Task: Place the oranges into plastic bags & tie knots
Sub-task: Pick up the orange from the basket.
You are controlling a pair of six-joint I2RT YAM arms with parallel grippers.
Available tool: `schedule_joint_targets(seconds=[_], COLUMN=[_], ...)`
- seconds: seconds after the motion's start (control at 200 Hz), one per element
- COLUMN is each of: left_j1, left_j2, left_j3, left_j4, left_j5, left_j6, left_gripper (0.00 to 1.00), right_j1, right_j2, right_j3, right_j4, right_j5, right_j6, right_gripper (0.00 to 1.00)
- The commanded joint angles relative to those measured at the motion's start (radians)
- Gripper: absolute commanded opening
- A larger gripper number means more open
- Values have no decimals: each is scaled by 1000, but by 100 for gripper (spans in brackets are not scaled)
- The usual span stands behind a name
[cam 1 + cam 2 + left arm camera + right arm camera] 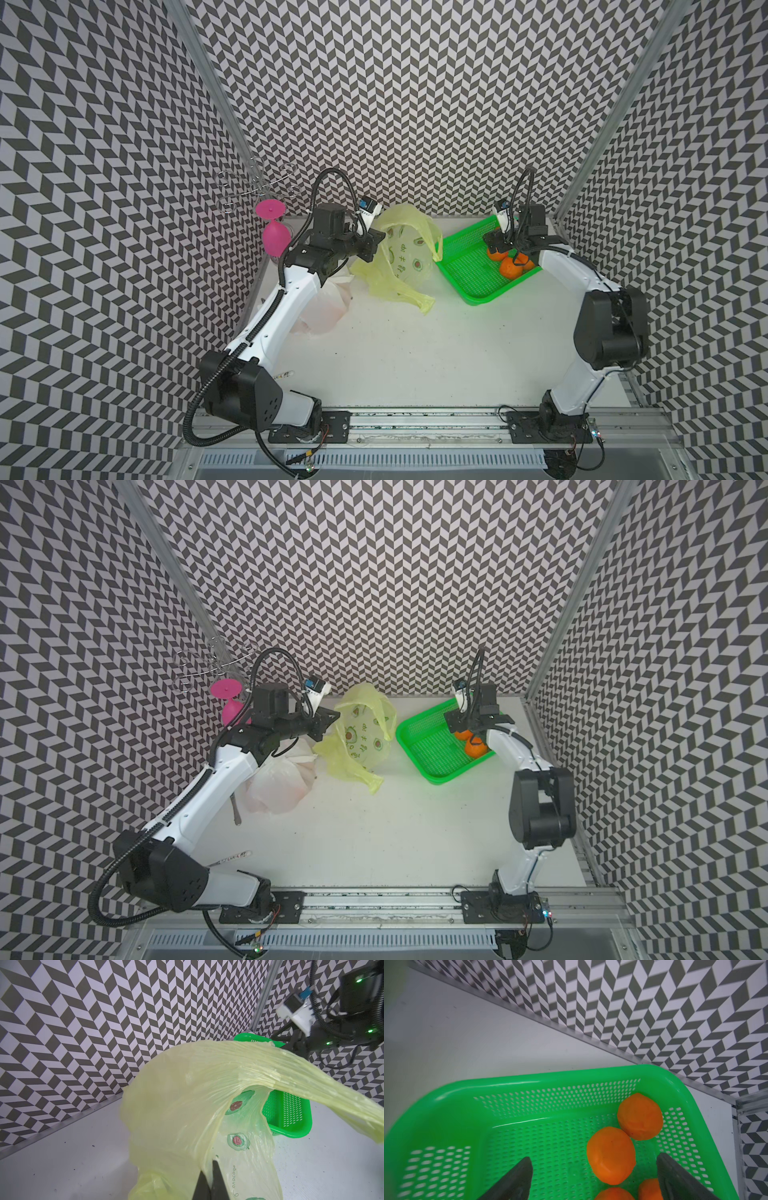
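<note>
Hovering over the green perforated plastic basket (529, 1078) at the far right corner of the white table (395, 353), the right gripper (593, 1157) is seen with its jaws spread wide and nothing held between them. Four small round oranges (610, 1155) are at least partly shown below it, bunched against one wall of the basket. The left gripper (209, 1169) is clamped on a fold of the thin yellow-green avocado-print plastic bag (399, 257), which is held raised near the middle of the far edge with its mouth turned toward the basket. A white translucent bag (278, 787) with an orange tint inside is lying by the left edge, half under the left arm; whether it is knotted cannot be told. The pick of the next fruit is judged to be the step in hand. Because the fruits touch one another, a neighbour could be nudged or one squeezed out sideways as the jaws close. The slippery film could also be pulled from the pinch, and the mouth would then collapse before a fruit is dropped in. The light basket might be shoved along the table.
</note>
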Motion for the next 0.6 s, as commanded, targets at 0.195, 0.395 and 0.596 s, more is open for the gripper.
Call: schedule_joint_targets(seconds=[0.195, 0.395, 0.596], left_j1=[1, 2, 2], left_j2=[-10, -17, -16], left_j3=[-16, -31, -33], left_j4=[35, 45, 47], left_j5=[47, 57, 67], left_j6=[-18, -20, -18], left_gripper=[0, 0, 0], right_j1=[6, 6, 6], right_j2=[203, 218, 272], right_j3=[153, 99, 123], right_j4=[-95, -64, -78], right_j5=[154, 201, 198], right_j6=[-72, -91, -91], right_gripper=[95, 94, 88])
